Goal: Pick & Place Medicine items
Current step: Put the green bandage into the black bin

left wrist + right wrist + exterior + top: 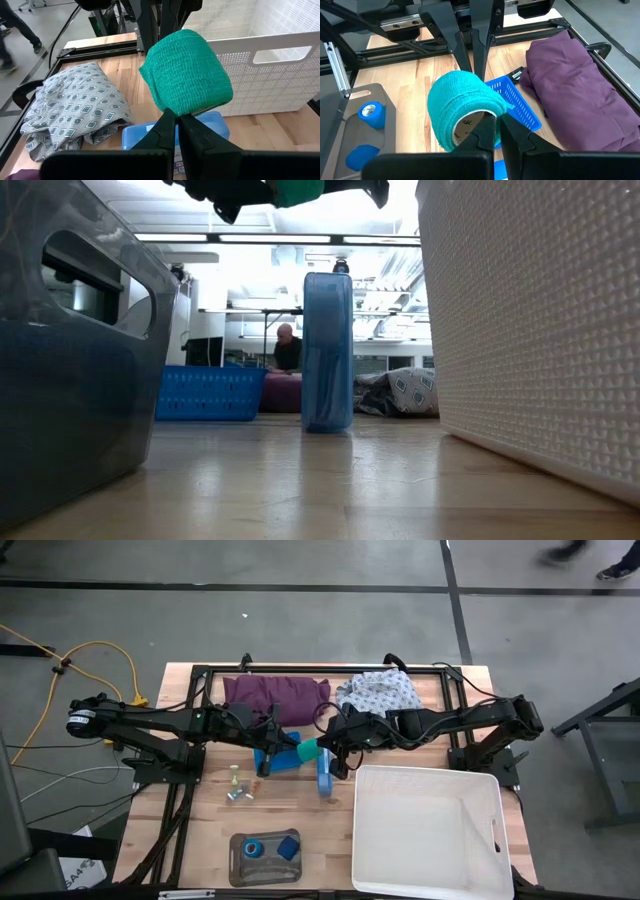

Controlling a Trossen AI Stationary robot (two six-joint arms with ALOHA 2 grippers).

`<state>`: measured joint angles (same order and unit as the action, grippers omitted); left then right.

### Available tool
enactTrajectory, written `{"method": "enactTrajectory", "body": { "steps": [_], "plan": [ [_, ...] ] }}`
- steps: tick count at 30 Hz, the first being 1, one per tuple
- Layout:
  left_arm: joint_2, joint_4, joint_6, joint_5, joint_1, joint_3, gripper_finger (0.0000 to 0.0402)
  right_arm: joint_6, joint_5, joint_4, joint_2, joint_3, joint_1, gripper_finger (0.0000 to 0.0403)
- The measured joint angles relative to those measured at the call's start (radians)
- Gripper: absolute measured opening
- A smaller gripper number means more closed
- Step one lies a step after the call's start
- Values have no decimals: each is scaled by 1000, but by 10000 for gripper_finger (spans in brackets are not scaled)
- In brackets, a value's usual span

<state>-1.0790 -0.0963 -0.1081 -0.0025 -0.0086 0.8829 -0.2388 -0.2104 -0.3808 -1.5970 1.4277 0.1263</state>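
Your left gripper (pixel 296 747) and right gripper (pixel 325 749) meet mid-counter (pixel 320 830), both sets of fingers pinching the green roll (pixel 308 749) from opposite sides, lifted above the blue basket (pixel 283 760). The blue roll (pixel 254 848) sits in the grey tray (pixel 240 865).

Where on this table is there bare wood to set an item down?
Bare wood lies between the grey tray and the white basket, and left of the vials. It is crowded mid-table, where both claws, left and right, pinch the green roll above the blue basket.
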Motion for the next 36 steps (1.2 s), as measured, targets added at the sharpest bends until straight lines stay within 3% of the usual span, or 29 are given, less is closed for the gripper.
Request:
{"method": "enactTrajectory", "body": {
  "steps": [12,25,36],
  "plan": [
    [0,3,11,-4,0,0,4,1,-38,-27,7,0,1,10],
    [1,9,11,-3,1,3,3,8,10,-28,8,0,1,92],
    [1,2,11,-1,0,3,2,31,6,-36,11,0,1,106]
  ]
}}
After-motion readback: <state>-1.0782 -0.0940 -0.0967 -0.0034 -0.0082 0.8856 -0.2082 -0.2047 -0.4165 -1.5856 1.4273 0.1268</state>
